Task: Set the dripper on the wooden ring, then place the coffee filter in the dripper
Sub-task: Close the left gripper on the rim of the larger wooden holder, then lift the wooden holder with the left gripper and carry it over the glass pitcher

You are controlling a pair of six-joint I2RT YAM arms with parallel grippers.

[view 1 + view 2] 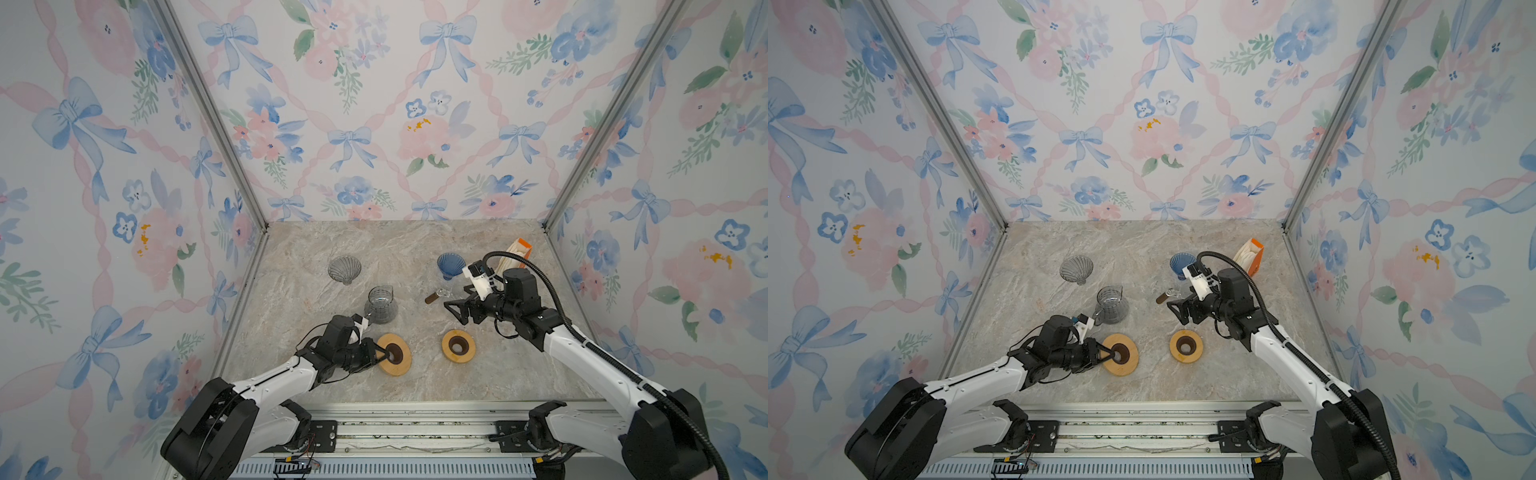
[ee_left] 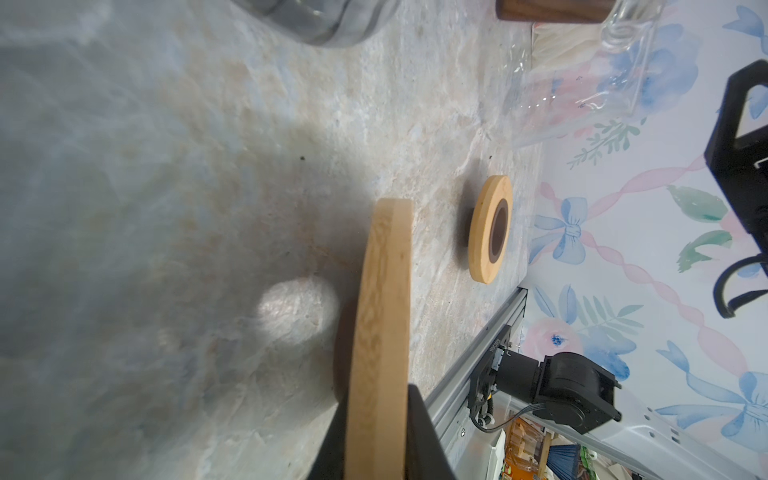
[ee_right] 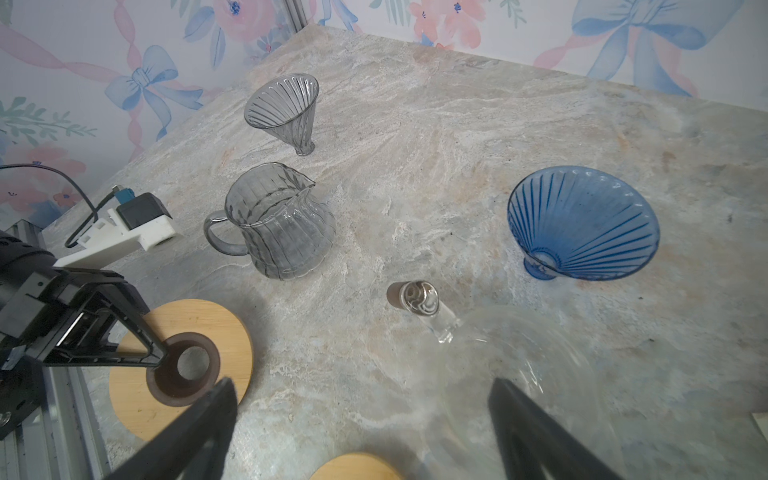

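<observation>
Wooden ring (image 1: 402,360) clamped between left jaws, right jaws spread wide, holding nothing.

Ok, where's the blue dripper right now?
In both top views the blue dripper sits back right on the table, just left of the orange filter box, beyond the right gripper.

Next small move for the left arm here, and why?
Probably a short lift of the left wooden ring: the left gripper clamps its plate across the thickness, one finger above, one beneath, while the right gripper hangs open, holding nothing.
</observation>
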